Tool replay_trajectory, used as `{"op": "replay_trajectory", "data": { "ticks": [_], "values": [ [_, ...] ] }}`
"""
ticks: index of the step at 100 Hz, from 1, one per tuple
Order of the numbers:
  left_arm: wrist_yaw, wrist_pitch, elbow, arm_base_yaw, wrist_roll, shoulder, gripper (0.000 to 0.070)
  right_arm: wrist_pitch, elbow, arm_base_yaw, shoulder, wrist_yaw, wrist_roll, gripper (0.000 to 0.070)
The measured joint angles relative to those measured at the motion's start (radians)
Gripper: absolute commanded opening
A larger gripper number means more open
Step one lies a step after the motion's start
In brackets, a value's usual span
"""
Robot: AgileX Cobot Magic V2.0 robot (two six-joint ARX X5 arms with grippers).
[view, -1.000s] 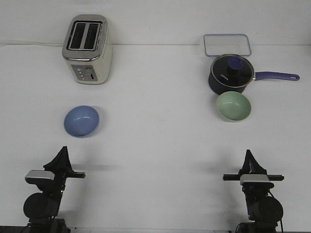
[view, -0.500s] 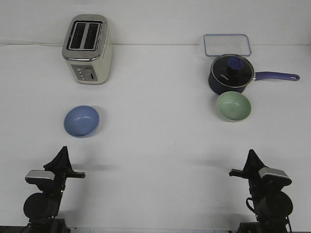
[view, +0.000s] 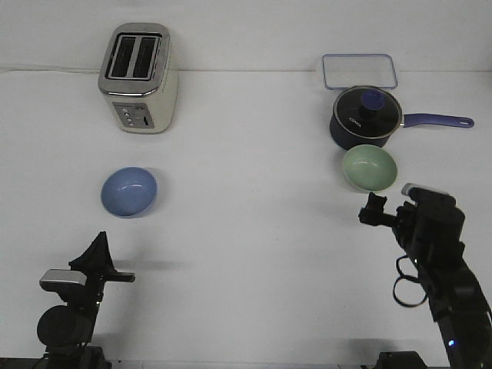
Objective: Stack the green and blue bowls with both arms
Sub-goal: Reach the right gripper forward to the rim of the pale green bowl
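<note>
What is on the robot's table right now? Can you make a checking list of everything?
Surface: white table, no spills seen.
Job's things: blue bowl on the left, green bowl on the right, both upright, far apart, not yet stacked.
Clutter: toaster at the back left; saucepan with lid on, right behind the green bowl; clear container behind the saucepan.
Grippers: left gripper low near the front edge, holding nothing; right gripper raised, close to the green bowl, not touching it. The left is shut, the right is open.
Cables: white cord running left from the toaster; black loop on the right arm.
Surroundings: plain white wall, nothing else seen.
</note>
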Motion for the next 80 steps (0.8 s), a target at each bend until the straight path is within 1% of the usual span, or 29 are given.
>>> {"op": "replay_trajectory", "data": {
  "ticks": [23, 42, 53, 60, 80],
  "values": [
    [0.000, 0.000, 0.000, 0.000, 0.000, 0.000, 0.0014, -0.057, 0.262, -0.077, 0.320, 0.000, -0.049, 0.0560],
    [0.000, 0.000, 0.000, 0.000, 0.000, 0.000, 0.0014, -0.128, 0.411, -0.129, 0.552, -0.001, -0.103, 0.0550],
    [0.000, 0.000, 0.000, 0.000, 0.000, 0.000, 0.0014, -0.134, 0.460, -0.153, 0.651, -0.005, -0.124, 0.0550],
    [0.000, 0.000, 0.000, 0.000, 0.000, 0.000, 0.0014, -0.140, 0.480, -0.167, 0.703, -0.023, -0.135, 0.0550],
    [0.000, 0.000, 0.000, 0.000, 0.000, 0.000, 0.0015, -0.142, 0.486, -0.175, 0.803, -0.045, -0.155, 0.0548]
  ]
}}
